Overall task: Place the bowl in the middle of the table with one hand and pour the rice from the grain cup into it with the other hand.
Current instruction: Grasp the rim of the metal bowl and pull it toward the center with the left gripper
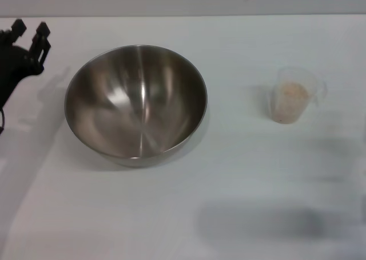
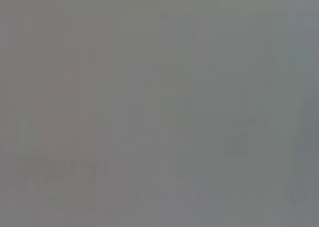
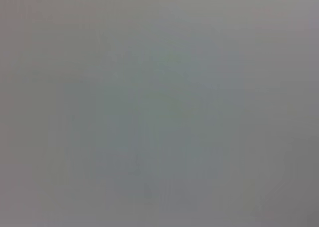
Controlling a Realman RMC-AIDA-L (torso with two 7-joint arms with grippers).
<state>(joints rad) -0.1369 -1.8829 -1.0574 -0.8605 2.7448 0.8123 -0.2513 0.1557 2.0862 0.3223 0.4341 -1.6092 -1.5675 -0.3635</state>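
In the head view a large shiny steel bowl [image 1: 136, 103] stands upright on the white table [image 1: 240, 180], left of centre. To its right, well apart from it, stands the small clear grain cup [image 1: 293, 94] with pale rice [image 1: 290, 102] inside. My left gripper [image 1: 30, 33] is at the far left edge, black, its two fingers apart and holding nothing, a short way left of the bowl's rim. The right gripper is out of view. Both wrist views show only a plain grey blank.
A soft dark shadow [image 1: 269, 223] lies on the tabletop at the lower right. The table's far edge [image 1: 189, 15] runs along the top of the head view.
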